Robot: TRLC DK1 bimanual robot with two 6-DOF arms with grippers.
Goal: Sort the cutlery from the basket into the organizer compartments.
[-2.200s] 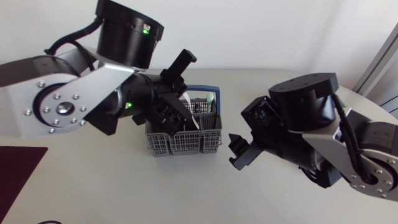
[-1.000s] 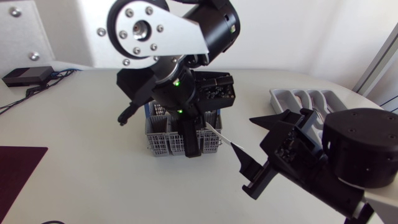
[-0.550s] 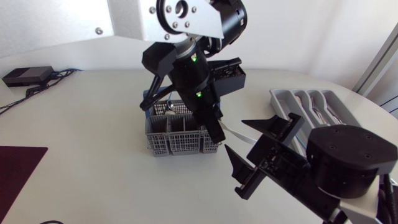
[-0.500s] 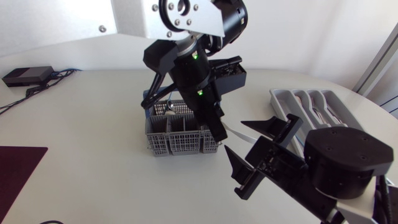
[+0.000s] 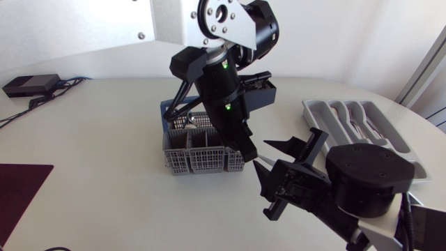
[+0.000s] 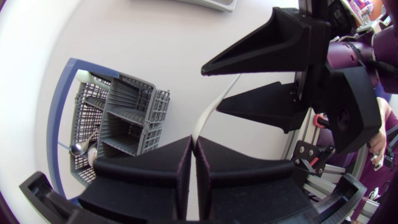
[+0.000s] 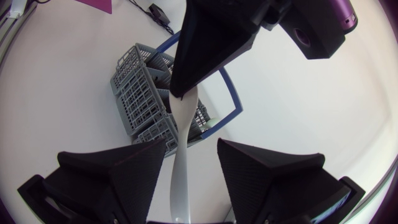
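Note:
My left gripper (image 5: 249, 151) hangs just right of the grey basket (image 5: 191, 162) and is shut on one end of a white plastic utensil (image 6: 214, 109). The utensil (image 5: 260, 160) slants away from it into my right gripper (image 5: 263, 155). In the right wrist view the utensil (image 7: 182, 162) runs between the right gripper's (image 7: 191, 144) two fingers with a gap on each side, so that gripper is open. The left gripper's tip (image 7: 181, 93) holds the far end. The grey organizer (image 5: 310, 108) lies at the back right with some cutlery in it.
The basket (image 6: 130, 115) has a blue handle (image 6: 56, 124) and still holds a metal spoon (image 6: 78, 148). A dark red mat (image 5: 17, 188) lies at the table's left edge. A black box with cables (image 5: 28, 85) sits at the back left.
My left arm has carried the white utensil from over the basket to the right. My right gripper has come in around the utensil's free end and its fingers have narrowed.

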